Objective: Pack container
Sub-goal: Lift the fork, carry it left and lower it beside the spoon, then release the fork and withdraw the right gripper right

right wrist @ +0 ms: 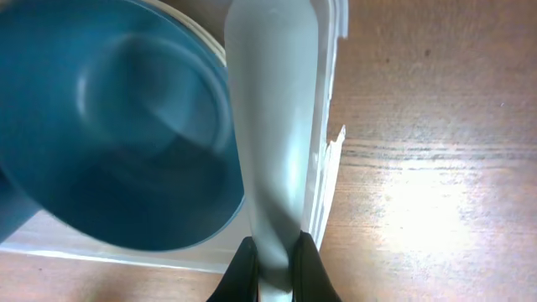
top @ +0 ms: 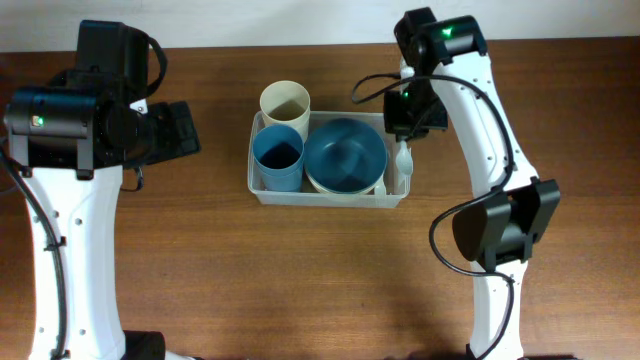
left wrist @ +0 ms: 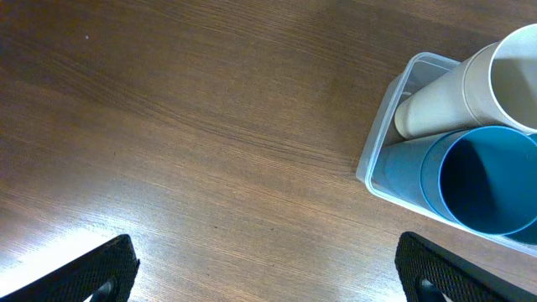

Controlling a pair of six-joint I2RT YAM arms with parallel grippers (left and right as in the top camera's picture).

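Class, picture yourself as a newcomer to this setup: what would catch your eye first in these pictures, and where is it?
The clear container at mid-table stands out, with a cream cup and a blue cup at its left end and a blue bowl beside them. The right tool is shut on a pale utensil at the container's right edge. The left tool hangs open over the wood to its left.

Blurred pale utensil (right wrist: 273, 126), tip cut off; container (right wrist: 325, 101) rim partly behind it.
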